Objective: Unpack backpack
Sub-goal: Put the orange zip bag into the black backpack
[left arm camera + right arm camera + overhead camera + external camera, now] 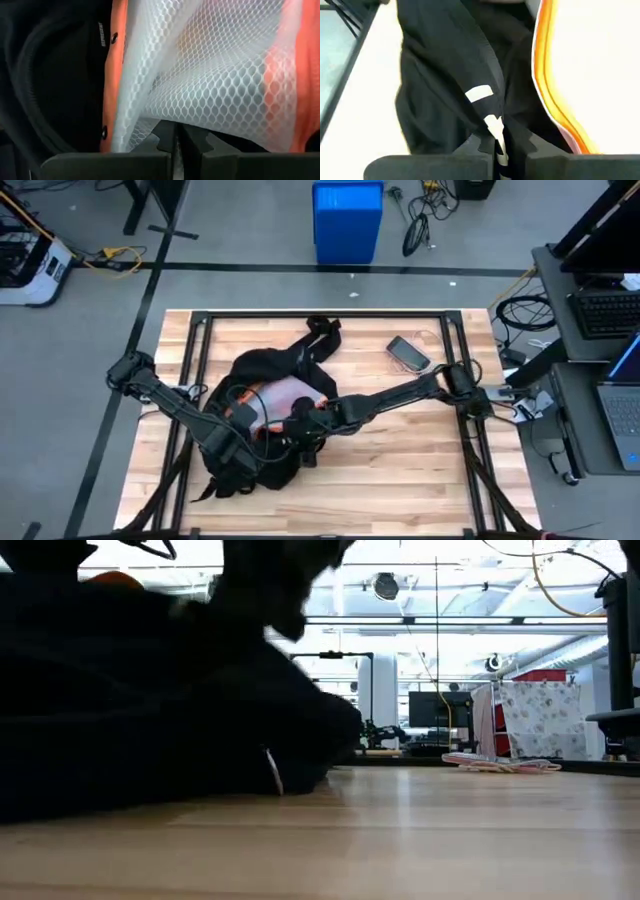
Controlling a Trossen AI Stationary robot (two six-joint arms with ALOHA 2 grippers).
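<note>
The black backpack (262, 375) lies on the wooden table, left of centre, and fills the left of the low view (150, 710). A white mesh pouch with orange trim (287, 394) shows at its opening. My left gripper (175, 142) sits at the pouch over the backpack (248, 418), shut on the mesh. My right gripper (495, 145) reaches in from the table's right (300, 428) and is shut on the backpack's black fabric, where white patches show. My left gripper pinches the white mesh of the pouch (167, 117) between its two fingers, close to the orange-trimmed edge (116, 75). The mesh rises in slack folds beyond the fingertips. One layer or several, I cannot tell. My right gripper pinches a fold of the backpack's black fabric with white patches (494, 125) between its two fingers. The fabric runs away from the fingertips in a ridge. The orange edge of the pouch (547, 90) lies just beside it.
A phone (408, 353) with a cable lies on the table at the far right. Black straps (322, 330) trail from the backpack toward the far edge. A blue bin (347, 220) stands on the floor beyond the table. Bare wood lies along the near and right parts.
</note>
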